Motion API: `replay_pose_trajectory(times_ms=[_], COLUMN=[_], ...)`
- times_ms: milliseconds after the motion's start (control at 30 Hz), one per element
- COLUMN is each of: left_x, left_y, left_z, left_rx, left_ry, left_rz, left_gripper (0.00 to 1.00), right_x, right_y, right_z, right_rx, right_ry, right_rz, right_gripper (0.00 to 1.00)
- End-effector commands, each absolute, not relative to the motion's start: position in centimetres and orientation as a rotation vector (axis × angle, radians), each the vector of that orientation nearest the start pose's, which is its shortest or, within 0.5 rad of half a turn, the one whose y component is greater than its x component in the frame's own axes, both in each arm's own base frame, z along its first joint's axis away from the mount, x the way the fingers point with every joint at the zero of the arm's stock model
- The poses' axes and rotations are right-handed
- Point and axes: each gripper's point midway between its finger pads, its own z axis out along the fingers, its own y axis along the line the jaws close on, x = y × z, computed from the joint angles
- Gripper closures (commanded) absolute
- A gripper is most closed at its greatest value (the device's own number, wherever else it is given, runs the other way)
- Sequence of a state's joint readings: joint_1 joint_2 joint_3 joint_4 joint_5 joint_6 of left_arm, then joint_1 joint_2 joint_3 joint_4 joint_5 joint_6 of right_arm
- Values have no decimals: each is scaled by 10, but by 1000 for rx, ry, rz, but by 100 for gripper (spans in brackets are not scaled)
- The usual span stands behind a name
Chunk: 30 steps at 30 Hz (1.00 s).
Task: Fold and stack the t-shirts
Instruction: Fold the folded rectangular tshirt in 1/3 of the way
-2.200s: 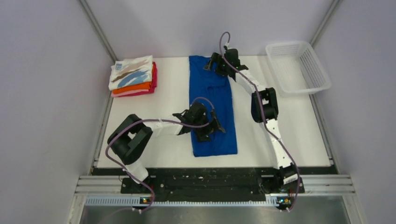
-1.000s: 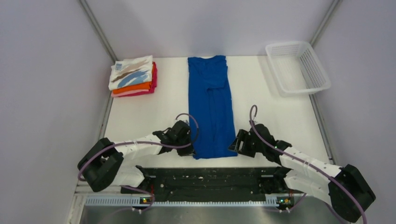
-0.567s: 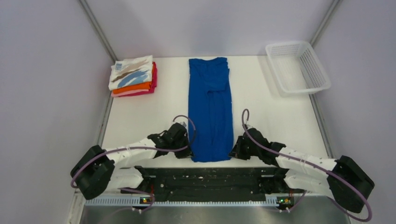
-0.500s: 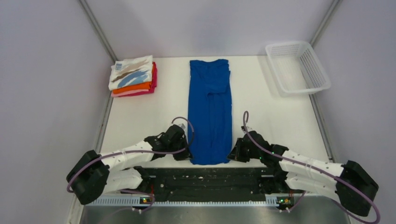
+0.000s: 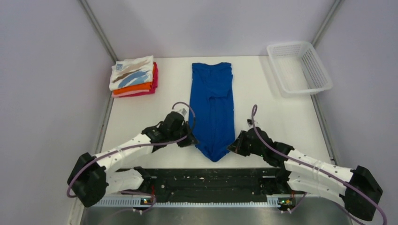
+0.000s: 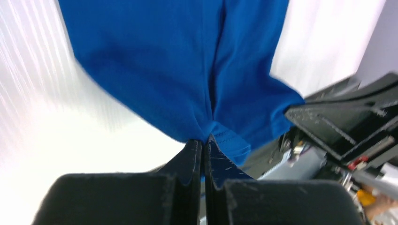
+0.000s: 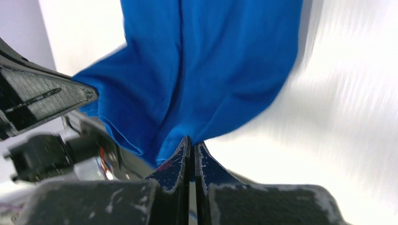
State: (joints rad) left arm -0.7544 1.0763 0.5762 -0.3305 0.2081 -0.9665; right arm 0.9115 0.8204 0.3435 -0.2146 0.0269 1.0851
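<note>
A royal-blue t-shirt (image 5: 213, 108) lies as a long narrow strip down the middle of the table, its near end lifted and sagging to a point. My left gripper (image 5: 193, 140) is shut on the near-left corner of that hem (image 6: 220, 136). My right gripper (image 5: 232, 146) is shut on the near-right corner (image 7: 187, 126). Both pairs of jaws pinch blue cloth in the wrist views. At the far left sits a stack of folded t-shirts (image 5: 134, 76), white with brown and blue strokes on top, orange and magenta beneath.
A white mesh basket (image 5: 299, 68) stands at the far right corner. The black rail of the arm bases (image 5: 211, 180) runs along the near edge. Grey walls close in on both sides.
The right gripper has shut on the blue shirt's near corner. Both grippers have lifted the near hem, so it now hangs in a point.
</note>
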Motion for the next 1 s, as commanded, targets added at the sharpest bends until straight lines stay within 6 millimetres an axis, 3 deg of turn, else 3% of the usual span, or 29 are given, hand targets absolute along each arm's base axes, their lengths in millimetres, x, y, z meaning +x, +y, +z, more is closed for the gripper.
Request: replay_pose_trajectory(times_ms=[0, 133, 300, 533, 733, 867, 933, 967], left_x=[226, 281, 340, 404, 431, 447, 456, 460], left_y=[-249, -246, -246, -232, -229, -221, -218, -217], left_z=[117, 127, 137, 124, 101, 90, 89, 90], left_rx=[-206, -266, -224, -280, -309, -324, -318, -316], left_ry=[2507, 2459, 2476, 2478, 2529, 2518, 2506, 2502], left_rz=[-915, -1004, -981, -965, -961, -905, -905, -912], left_gripper=[100, 100, 100, 98, 95, 81, 68, 55], right_x=[197, 247, 313, 382, 418, 438, 449, 454], right_y=[237, 229, 221, 214, 218, 212, 207, 205], right_z=[122, 138, 160, 143, 122, 106, 96, 92], right_rx=[300, 335, 323, 335, 346, 370, 387, 385], right_ry=[2254, 2175, 2106, 2129, 2147, 2135, 2137, 2141], right_rz=[1019, 992, 940, 926, 967, 958, 935, 920], right_gripper=[100, 100, 100, 100, 100, 99, 95, 87])
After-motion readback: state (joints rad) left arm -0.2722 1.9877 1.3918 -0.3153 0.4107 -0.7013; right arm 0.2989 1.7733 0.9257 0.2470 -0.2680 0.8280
